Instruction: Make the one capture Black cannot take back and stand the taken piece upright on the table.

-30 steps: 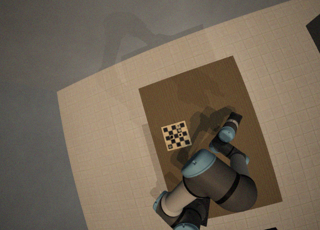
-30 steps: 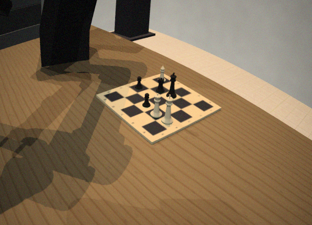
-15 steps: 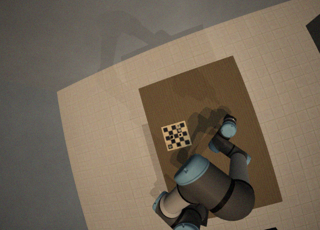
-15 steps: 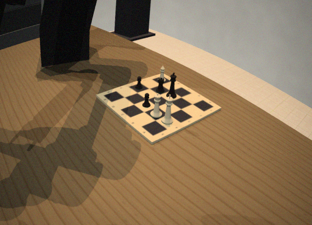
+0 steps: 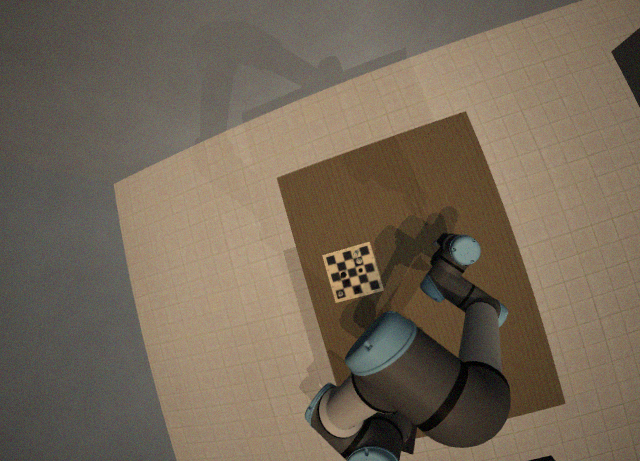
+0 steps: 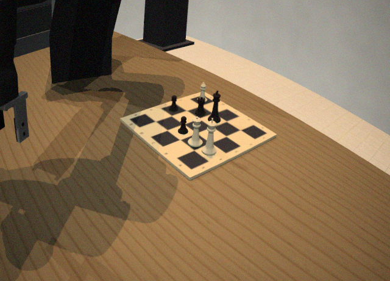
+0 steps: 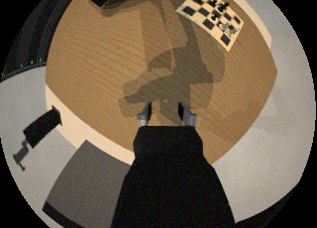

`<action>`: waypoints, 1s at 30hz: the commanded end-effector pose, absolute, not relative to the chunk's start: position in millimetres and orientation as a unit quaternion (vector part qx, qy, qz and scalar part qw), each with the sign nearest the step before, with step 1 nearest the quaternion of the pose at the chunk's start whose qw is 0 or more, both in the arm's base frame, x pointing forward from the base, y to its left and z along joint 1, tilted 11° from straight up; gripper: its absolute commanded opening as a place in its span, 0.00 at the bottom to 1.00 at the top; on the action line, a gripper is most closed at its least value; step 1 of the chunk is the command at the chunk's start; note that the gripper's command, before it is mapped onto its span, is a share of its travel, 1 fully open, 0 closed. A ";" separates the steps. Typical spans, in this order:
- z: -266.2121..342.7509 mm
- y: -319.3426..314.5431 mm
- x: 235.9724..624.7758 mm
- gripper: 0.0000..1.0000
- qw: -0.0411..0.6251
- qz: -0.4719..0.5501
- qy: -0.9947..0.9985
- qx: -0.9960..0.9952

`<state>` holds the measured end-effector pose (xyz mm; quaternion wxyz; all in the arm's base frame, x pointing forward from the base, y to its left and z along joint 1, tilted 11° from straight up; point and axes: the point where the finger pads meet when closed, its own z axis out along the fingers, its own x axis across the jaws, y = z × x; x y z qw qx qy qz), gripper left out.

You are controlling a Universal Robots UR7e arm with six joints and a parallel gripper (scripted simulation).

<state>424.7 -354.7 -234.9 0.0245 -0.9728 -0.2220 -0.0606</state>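
Observation:
A small chessboard [image 6: 200,133] lies on the wooden table; it also shows in the overhead view [image 5: 353,271] and at the top right of the wrist view [image 7: 213,14]. All pieces stand upright. White has two tall pieces near the front [image 6: 195,132] [image 6: 209,138] and a bishop [image 6: 203,89] at the far edge. Black has two pawns [image 6: 173,103] [image 6: 182,125], a rook [image 6: 200,106] and a tall piece [image 6: 215,106]. My gripper [image 7: 164,107] is open and empty, well above the table and far from the board. One finger [image 6: 20,120] shows at the left edge of the side view.
The arm's body [image 5: 423,373] rises over the table's near end, its shadow falling toward the board. One dark post stands over the table's far side, another just beyond the edge. A grey box [image 7: 86,188] sits off the table in the wrist view.

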 end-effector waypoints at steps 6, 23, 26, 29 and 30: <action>-248.9 -306.3 424.1 1.00 0.160 -0.067 -0.160 -0.972; -269.2 -220.9 422.9 1.00 0.369 -0.075 -0.051 -0.925; -274.4 -199.3 422.5 1.00 0.419 -0.076 -0.023 -0.904; -277.7 -186.3 422.1 1.00 0.448 -0.077 -0.007 -0.891; -279.0 -180.7 422.1 1.00 0.460 -0.077 0.000 -0.884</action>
